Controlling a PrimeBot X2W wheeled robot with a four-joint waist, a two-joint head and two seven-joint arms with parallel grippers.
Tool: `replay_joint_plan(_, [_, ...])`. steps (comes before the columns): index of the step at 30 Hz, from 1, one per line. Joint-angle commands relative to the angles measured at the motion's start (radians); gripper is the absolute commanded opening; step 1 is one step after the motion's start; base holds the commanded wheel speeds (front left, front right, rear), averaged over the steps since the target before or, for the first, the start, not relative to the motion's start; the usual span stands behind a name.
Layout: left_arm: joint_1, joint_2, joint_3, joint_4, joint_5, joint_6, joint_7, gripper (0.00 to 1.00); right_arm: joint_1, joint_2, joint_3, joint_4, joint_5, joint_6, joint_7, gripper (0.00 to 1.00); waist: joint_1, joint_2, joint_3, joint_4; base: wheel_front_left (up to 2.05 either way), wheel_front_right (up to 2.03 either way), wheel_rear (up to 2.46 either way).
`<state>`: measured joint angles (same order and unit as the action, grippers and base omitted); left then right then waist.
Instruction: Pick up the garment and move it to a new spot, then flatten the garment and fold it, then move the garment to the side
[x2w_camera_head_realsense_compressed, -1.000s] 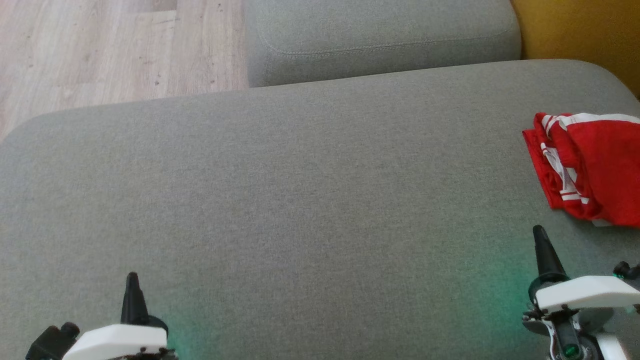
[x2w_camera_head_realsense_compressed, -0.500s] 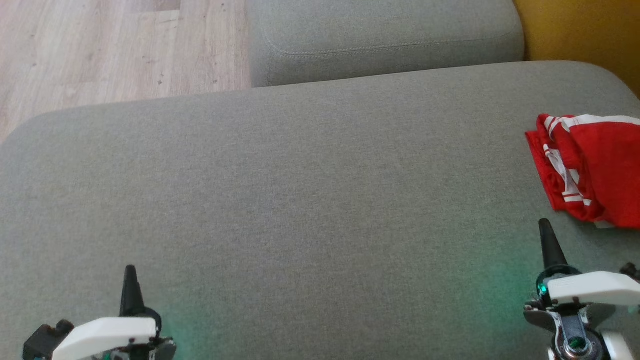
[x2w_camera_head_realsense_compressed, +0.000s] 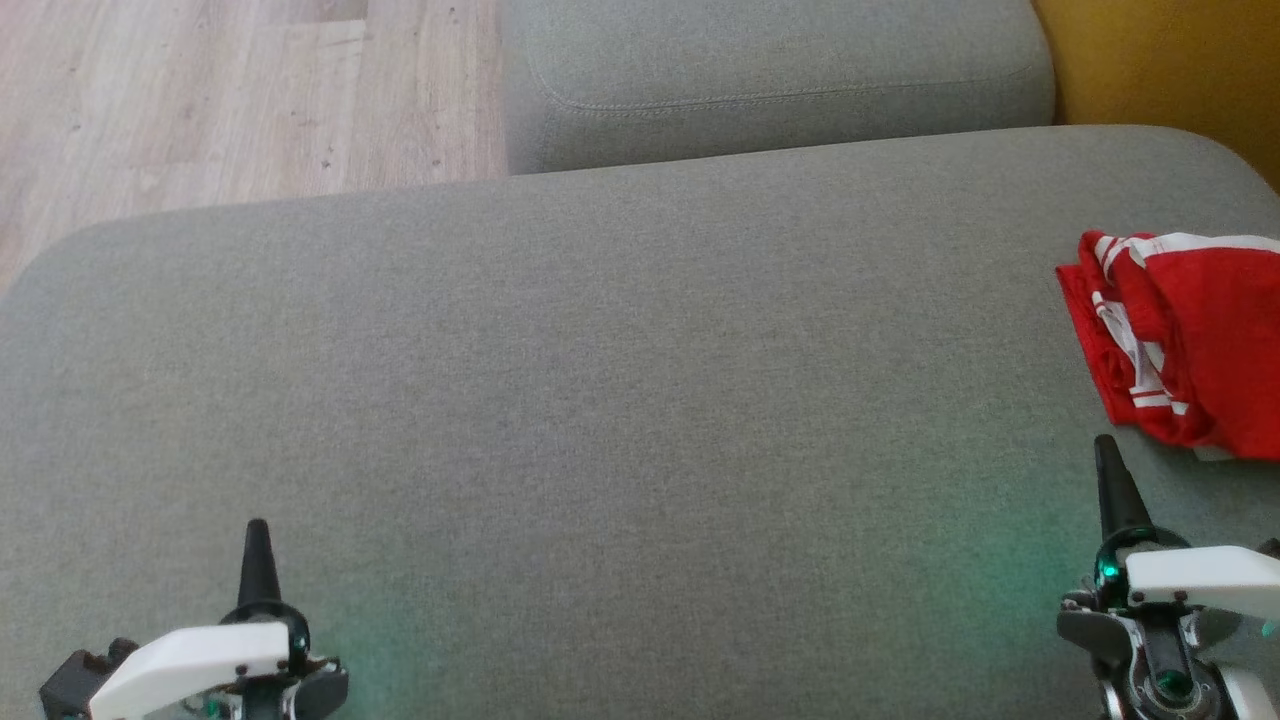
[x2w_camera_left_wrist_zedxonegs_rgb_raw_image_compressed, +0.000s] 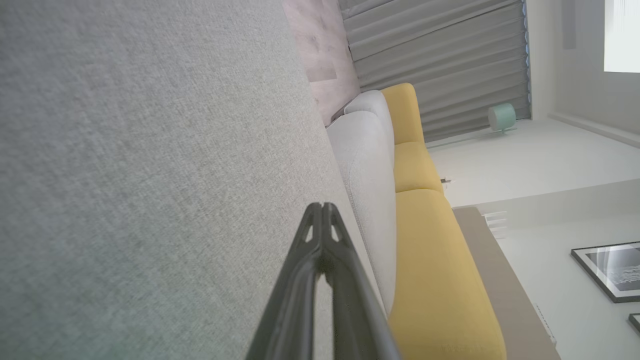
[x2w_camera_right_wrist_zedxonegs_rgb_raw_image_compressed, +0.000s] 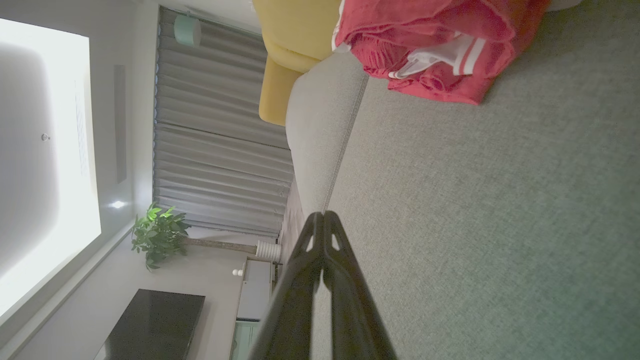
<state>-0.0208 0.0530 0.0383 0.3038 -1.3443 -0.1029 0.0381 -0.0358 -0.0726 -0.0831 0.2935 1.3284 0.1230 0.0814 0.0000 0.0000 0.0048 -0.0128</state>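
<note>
The garment (x2w_camera_head_realsense_compressed: 1190, 340) is red with white stripes and lies folded at the right edge of the grey cushion (x2w_camera_head_realsense_compressed: 600, 400), partly cut off by the head view's border. In the right wrist view the garment (x2w_camera_right_wrist_zedxonegs_rgb_raw_image_compressed: 435, 45) sits at the top, some way beyond the fingertips. My right gripper (x2w_camera_head_realsense_compressed: 1104, 445) is shut and empty, hovering just short of the garment's near edge; its tips (x2w_camera_right_wrist_zedxonegs_rgb_raw_image_compressed: 320, 216) meet. At the lower left my left gripper (x2w_camera_head_realsense_compressed: 257, 528) is shut and holds nothing, its tips (x2w_camera_left_wrist_zedxonegs_rgb_raw_image_compressed: 322, 206) pressed together over bare cushion.
A second grey cushion (x2w_camera_head_realsense_compressed: 770, 70) lies beyond the first, with a yellow seat (x2w_camera_head_realsense_compressed: 1170, 60) at the far right. Wooden floor (x2w_camera_head_realsense_compressed: 200, 100) runs past the cushion's far left edge. The yellow sofa (x2w_camera_left_wrist_zedxonegs_rgb_raw_image_compressed: 430, 240) stretches along behind in the left wrist view.
The head view has shifted slightly, so the garment sits a little lower and further right. Both grippers stay shut, their tips a little higher in the picture.
</note>
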Motion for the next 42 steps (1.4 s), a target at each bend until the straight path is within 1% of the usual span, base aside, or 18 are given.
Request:
replay_joint_plan(1, [-0.059,0.005,0.038,-0.038,-0.026,-0.009,0.01,0.0,-0.057,0.002,0.007,-0.041,0.029,0.006,0.011,0.0,0.0,0.0,0.0,0.001,0.0,0.0,0.0])
replay_joint_plan(25, [-0.087,-0.003,0.076,-0.058,-0.264,-0.028,0.075,0.0,-0.072,0.022,-0.031,-0.049,0.28,0.008,0.032,0.0,0.0,0.0,-0.002,0.013,0.0,0.0,0.0])
replay_joint_plan(42, [-0.087,-0.003,0.076,-0.058,-0.264,-0.028,0.075,0.0,-0.072,0.022,-0.031,-0.049,0.28,0.008,0.032,0.0,0.0,0.0,-0.002,0.013,0.0,0.0,0.0])
